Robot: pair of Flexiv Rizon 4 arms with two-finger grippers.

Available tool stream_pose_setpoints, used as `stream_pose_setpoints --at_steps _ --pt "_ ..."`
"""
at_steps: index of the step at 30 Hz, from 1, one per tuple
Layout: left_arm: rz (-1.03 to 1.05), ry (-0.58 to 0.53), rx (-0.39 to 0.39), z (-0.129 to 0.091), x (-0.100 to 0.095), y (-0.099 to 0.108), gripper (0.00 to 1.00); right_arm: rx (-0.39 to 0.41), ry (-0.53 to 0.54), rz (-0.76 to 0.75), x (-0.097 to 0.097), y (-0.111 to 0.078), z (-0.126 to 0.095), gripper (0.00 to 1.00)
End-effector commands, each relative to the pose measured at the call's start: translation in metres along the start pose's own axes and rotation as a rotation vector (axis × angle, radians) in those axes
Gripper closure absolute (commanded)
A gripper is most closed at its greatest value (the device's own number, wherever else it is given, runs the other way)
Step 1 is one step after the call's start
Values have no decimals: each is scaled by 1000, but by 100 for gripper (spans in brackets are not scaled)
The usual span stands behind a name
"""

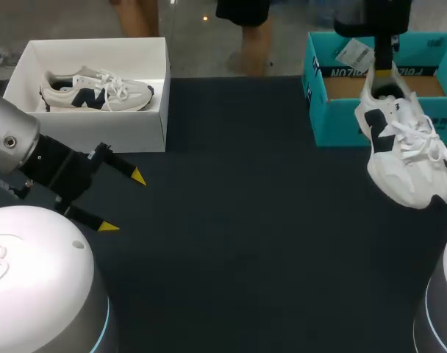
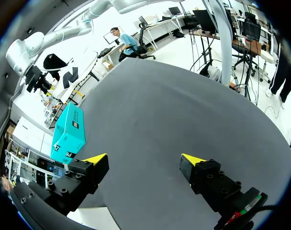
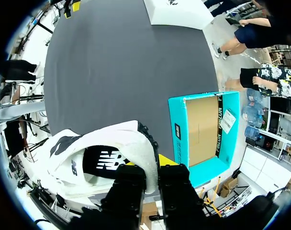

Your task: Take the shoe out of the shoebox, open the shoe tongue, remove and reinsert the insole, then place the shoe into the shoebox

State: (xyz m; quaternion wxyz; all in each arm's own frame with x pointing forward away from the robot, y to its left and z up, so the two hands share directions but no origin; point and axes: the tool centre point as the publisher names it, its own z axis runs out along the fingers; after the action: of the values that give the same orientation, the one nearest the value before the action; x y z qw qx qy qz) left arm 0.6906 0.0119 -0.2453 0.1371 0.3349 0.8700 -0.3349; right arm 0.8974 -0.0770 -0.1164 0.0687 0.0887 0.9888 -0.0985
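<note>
Head view: white lace-up sneaker (image 1: 404, 147) with a dark blocky logo on the side, white laces and a dark lining at the opening. Hangs in front of the open teal cardboard shoebox (image 1: 319, 103), over the far right of the dark counter (image 1: 245, 243); cannot tell whether the toe touches the counter.

Gripped at the heel by the right hand (image 1: 384, 70), closed down narrow on the collar, one finger inside the opening and one behind the heel. Same grip in the right wrist view: right hand (image 3: 152, 175) pinching the sneaker's white heel wall (image 3: 102, 158) from two sides, one yellow tip showing, teal cardboard shoebox (image 3: 176, 132) just beyond it.

Left hand (image 1: 123, 201) spread wide at the near left of the counter, holding nothing, near a white cardboard box (image 1: 98, 132) with a second white sneaker (image 1: 95, 92) lying inside. Left wrist view: left hand (image 2: 144, 159) with fingers far apart over the counter.

Points toe-down, heel-up. Long axis close to upright, leaning so the toe sits nearer the camera and a little right of the heel. Laces and tongue face the camera.
</note>
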Motion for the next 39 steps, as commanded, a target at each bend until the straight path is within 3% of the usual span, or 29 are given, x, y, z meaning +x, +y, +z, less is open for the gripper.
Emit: stream_pose_setpoints --at_steps 1,8,14,17,39 --pt "0 2 -2 0 0 -1 0 -41 23 -1 -19 -24 7 100" --pt "0 2 -2 0 0 -1 0 -28 41 -2 -45 -46 16 100" --pt "0 2 -2 0 0 -1 0 -24 55 5 -55 -55 21 100" --pt "0 2 -2 0 0 -1 0 8 77 8 -57 -58 22 100" --pt "0 2 -2 0 0 -1 0 8 77 8 -57 -58 22 100"
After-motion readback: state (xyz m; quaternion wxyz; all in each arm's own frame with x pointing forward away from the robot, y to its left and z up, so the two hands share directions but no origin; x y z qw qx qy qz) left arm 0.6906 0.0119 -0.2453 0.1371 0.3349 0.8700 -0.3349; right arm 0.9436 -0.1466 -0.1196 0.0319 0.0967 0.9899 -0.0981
